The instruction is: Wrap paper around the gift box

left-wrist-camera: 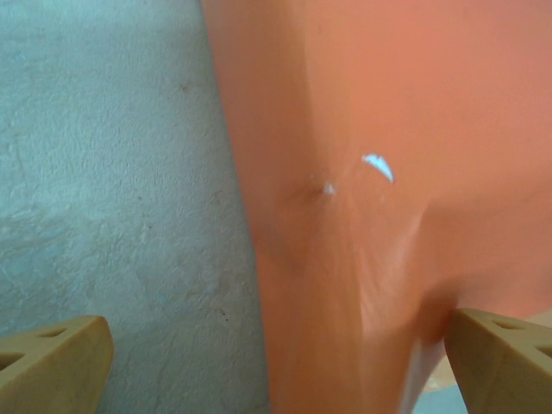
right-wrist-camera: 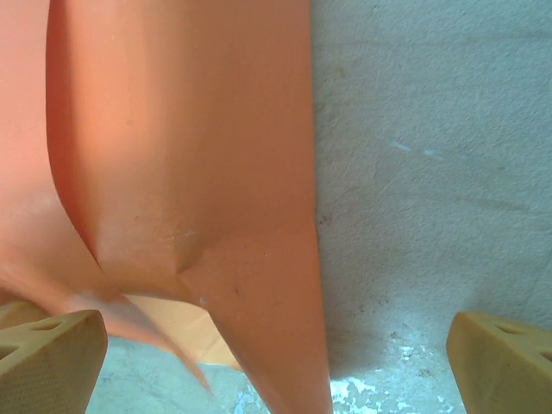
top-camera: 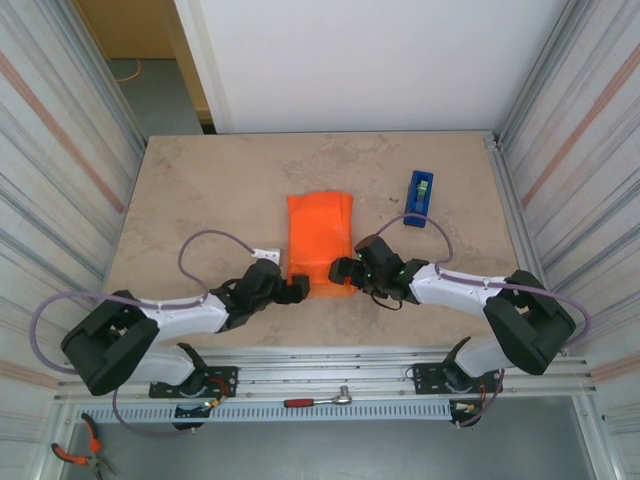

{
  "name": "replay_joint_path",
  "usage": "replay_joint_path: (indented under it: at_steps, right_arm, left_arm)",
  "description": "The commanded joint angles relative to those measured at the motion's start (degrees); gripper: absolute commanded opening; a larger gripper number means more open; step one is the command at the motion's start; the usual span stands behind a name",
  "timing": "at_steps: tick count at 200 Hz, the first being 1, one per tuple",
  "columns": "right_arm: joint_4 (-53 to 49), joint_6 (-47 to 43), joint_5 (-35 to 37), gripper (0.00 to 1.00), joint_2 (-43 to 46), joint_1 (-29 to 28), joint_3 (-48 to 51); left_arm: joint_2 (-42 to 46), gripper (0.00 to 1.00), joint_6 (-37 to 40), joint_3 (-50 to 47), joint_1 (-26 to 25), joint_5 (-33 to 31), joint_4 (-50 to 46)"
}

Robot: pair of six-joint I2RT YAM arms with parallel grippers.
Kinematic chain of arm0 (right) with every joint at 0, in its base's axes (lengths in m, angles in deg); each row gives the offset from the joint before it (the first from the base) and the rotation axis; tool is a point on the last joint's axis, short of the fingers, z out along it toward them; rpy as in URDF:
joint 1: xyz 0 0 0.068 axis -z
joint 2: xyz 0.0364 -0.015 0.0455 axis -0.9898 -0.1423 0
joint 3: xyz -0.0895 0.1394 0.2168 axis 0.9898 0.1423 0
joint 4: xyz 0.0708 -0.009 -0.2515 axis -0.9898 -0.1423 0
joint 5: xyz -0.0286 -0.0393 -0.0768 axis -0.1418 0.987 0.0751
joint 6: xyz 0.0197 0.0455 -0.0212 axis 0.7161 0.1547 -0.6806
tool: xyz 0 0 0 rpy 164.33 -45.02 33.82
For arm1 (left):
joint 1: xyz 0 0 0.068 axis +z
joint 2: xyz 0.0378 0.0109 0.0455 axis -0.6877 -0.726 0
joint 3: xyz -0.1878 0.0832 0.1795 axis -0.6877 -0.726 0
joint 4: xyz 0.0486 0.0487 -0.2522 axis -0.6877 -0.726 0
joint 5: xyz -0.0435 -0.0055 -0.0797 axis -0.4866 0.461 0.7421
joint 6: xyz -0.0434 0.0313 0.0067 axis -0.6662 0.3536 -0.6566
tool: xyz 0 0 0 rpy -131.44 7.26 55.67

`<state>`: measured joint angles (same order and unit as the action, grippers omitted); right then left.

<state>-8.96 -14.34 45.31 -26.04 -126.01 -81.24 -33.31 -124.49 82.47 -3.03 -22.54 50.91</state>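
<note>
Two sets of jaws: left jaws and right jaws released, flanking near end of the paper (top-camera: pixel 320 243).
Paper: folded bundle, mid-desk (top-camera: pixel 200 190).
Overhead: blue tape dispenser (top-camera: pixel 420 197) beyond.
Right wrist: loose flap (right-wrist-camera: pixel 172 328) underneath.

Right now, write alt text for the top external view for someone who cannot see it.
Orange paper, folded into a long bundle, lies on the beige table; the left gripper and right gripper, both open, flank its near end. A blue tape dispenser sits farther back on the right.
</note>
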Motion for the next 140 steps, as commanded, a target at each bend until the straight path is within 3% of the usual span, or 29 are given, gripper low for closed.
replay_joint_path:
  at_steps: [1,76,113,140]
  right_arm:
    - [-1.5,-2.3,-1.1,0.99,1.5,-0.4,-0.4]
    - [-1.5,-3.0,2.5,0.94,-3.8,1.0,-3.9]
    - [-0.6,-3.9,0.5,0.9,-6.3,2.4,-4.8]
    - [-0.4,-4.5,0.0,0.89,-6.7,2.5,-4.4]
  left_arm:
    - [-2.2,0.99,-0.4,1.0,-1.1,-6.3,2.1]
    - [-6.4,0.99,-0.5,2.7,-1.8,-7.4,3.6]
    - [2.7,0.99,-0.2,-0.5,-1.8,-1.7,1.2]
    - [8.7,0.99,1.1,-1.1,-1.7,-1.9,-1.8]
